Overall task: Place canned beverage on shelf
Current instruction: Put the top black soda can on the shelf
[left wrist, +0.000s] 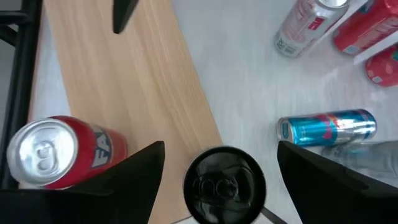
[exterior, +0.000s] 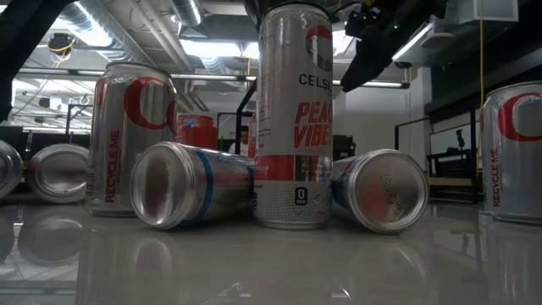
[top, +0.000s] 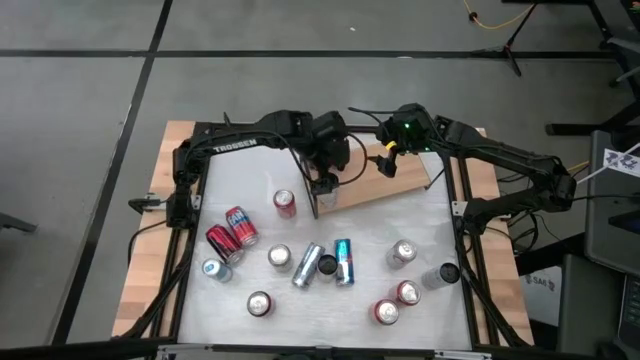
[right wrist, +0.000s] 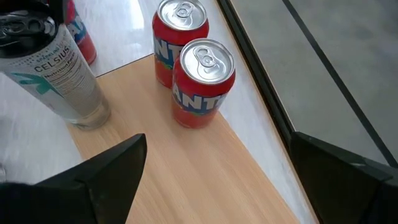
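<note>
Up at about one o'clock from the middle of the table [top: 430, 232] lies the shelf [top: 398, 186], a pale wooden board set at a slant, and both arms are crowded over it. The left gripper [left wrist: 221, 149] hangs at twelve o'clock, right at the shelf's near corner. Its fingers stand roughly three-quarters open, one on each side of a slim black-topped can [left wrist: 224, 183]. That can is upright on the very edge of the wood. There is daylight between lid and finger on both sides, so I see no grip on it. The right gripper [right wrist: 217, 138] hovers over the shelf farther toward two o'clock, its jaws spread wide with nothing between them, only bare wood grain below. Ahead of it stand two red cans, close together. The nearer red can [right wrist: 202, 81] is on the board at its far edge. The farther red can [right wrist: 180, 34] is just beyond it, and I cannot tell whether it stands on the wood or on the white tabletop. The rest of the table, from three o'clock round through six to nine, is scattered with loose cans. A blue can [left wrist: 326, 127] lies on its side near the middle. At table level, a tall silver can [exterior: 294, 119] stands upright between two that have tipped over.
</note>
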Controlling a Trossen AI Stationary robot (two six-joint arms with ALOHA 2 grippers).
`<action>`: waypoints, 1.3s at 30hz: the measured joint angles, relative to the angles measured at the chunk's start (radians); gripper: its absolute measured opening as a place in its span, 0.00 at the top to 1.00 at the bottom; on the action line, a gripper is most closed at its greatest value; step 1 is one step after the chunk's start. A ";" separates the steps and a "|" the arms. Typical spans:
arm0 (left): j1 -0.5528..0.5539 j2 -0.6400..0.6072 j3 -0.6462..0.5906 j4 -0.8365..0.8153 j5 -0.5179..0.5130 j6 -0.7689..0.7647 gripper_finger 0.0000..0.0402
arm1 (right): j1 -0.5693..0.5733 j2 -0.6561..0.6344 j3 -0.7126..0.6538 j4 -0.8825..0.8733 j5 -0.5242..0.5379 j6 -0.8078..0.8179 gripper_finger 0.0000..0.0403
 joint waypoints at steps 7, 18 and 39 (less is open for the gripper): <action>0.017 -0.014 0.130 -0.142 0.000 0.028 0.25 | 0.001 0.000 0.000 0.034 -0.194 0.000 0.05; 0.060 -0.244 0.041 -0.178 -0.009 0.021 0.25 | 0.104 0.000 0.000 0.208 -0.325 0.000 0.05; 0.058 -0.755 -0.828 0.364 -0.052 -0.166 0.25 | 0.276 0.157 0.000 0.451 -0.253 -0.005 0.05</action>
